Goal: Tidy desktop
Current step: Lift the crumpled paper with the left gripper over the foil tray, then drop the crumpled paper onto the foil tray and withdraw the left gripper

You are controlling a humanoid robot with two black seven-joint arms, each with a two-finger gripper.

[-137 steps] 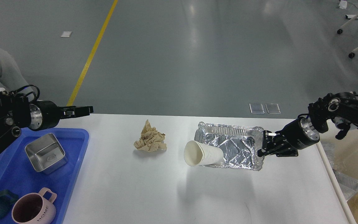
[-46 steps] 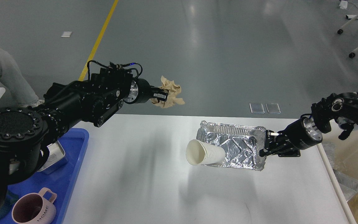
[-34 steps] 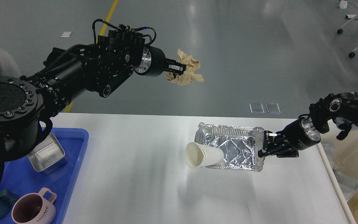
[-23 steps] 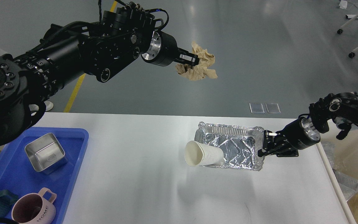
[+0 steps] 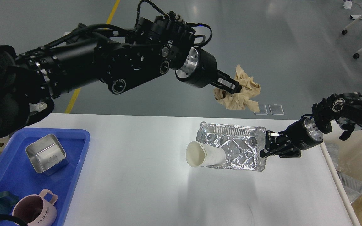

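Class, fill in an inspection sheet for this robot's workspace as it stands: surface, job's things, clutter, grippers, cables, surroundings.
Surface: white desktop, mostly bare.
Job's things: crumpled brown paper held in the air; paper cup on its side, resting on the foil tray.
Clutter: blue tray with steel tin and pink mug.
Grippers: left gripper shut on the paper; right gripper at the foil tray's edge, grip unclear.
Cables: black wires on the left arm.
Surroundings: grey floor, yellow line.
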